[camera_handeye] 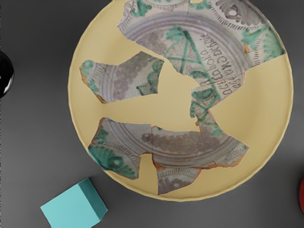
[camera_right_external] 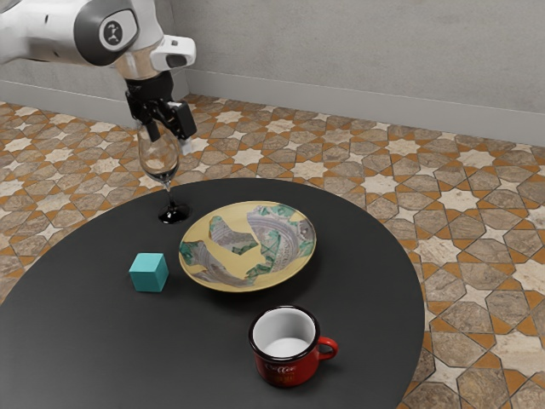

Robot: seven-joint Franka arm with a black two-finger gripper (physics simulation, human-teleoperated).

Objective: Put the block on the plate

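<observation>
The wrist view's edges are cutting the plate (camera_handeye: 278, 99), the block (camera_handeye: 71, 209), the mug (camera_handeye: 301, 194) and the glass (camera_handeye: 4, 73); the exterior view's are cutting the desk (camera_right_external: 128, 349).

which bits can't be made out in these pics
- Rim of the wine glass: exterior view, behind the pincer
- Small print on the red mug: exterior view, too small
- Most of that mug: wrist view, cut off by edge
- Part of the plate's rim: wrist view, same
- A corner of the block: wrist view, same

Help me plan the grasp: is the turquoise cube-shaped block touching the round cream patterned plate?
Apart. The wrist view shows a strip of dark table between block and plate.
</observation>
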